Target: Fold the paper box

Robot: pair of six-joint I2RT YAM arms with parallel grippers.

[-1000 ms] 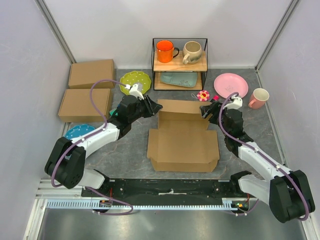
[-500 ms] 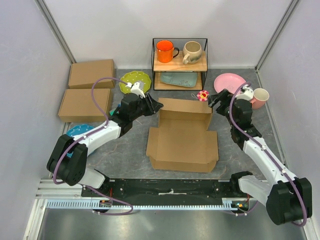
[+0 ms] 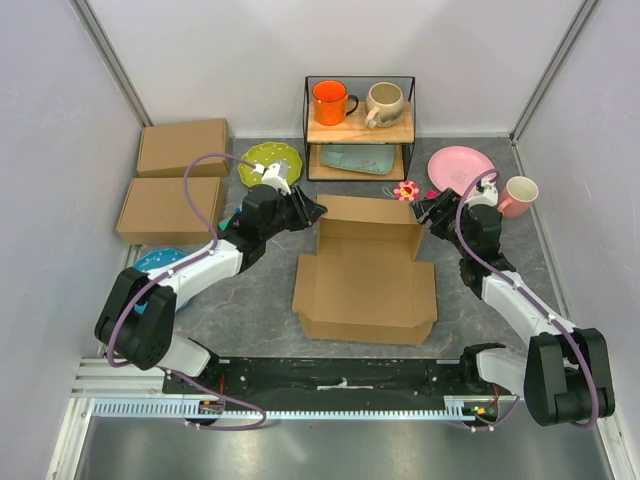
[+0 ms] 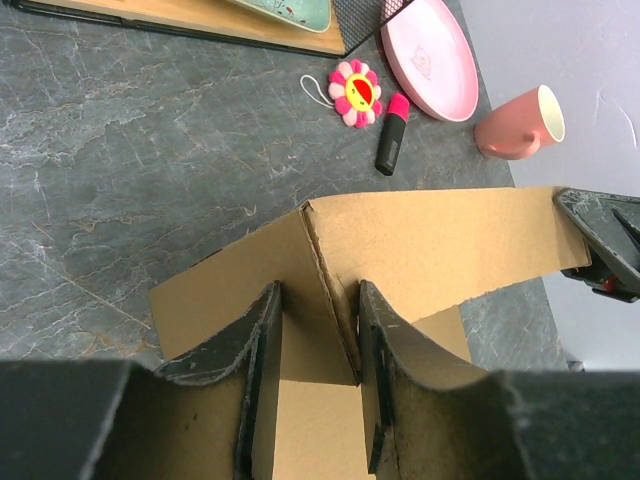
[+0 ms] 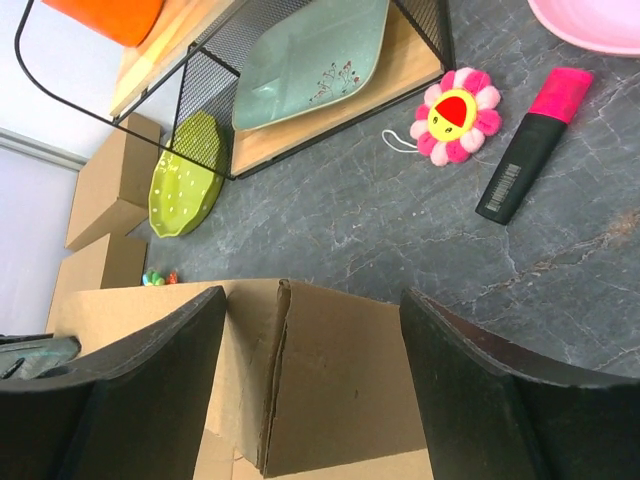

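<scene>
While both arms work at the paper box (image 3: 365, 288), I log what each camera gives me that the others do not.

Top view: the box lies mid-table with its base panel flat, the near flaps spread and the far wall standing upright. The left gripper (image 3: 312, 210) is at the far-left corner of that wall and the right gripper (image 3: 421, 208) is at the far-right corner. Only this view shows the whole sheet. It is also the only one showing a blue plate (image 3: 160, 262) off the box's left side, near the left arm. Two ready-made cardboard boxes (image 3: 175, 180) sit farther out on that same side.

Left wrist view: the fingers (image 4: 250, 345) are drawn in close on either side of the upright corner fold, clamped on the cardboard. I read this as a grip on the box's side tab where it meets the far wall.

Right wrist view: the fingers (image 5: 150, 385) stand wide apart and straddle the far-right corner. There is visible space on both sides, so neither finger touches the cardboard and nothing is held.

Both wrist cameras show a pink-and-black highlighter (image 5: 530, 145) lying beyond the box's far wall, just beside a flower keychain (image 5: 458, 115). From above the highlighter is barely a speck.

Beyond the far wall stands a wire shelf (image 3: 360, 128) with an orange mug (image 3: 331, 101) and a beige mug (image 3: 385, 103) on top. A pink plate (image 3: 461, 168) and a pink mug (image 3: 517, 195) are past the box's far-right corner. A green plate (image 3: 270, 160) is past the far-left corner.
</scene>
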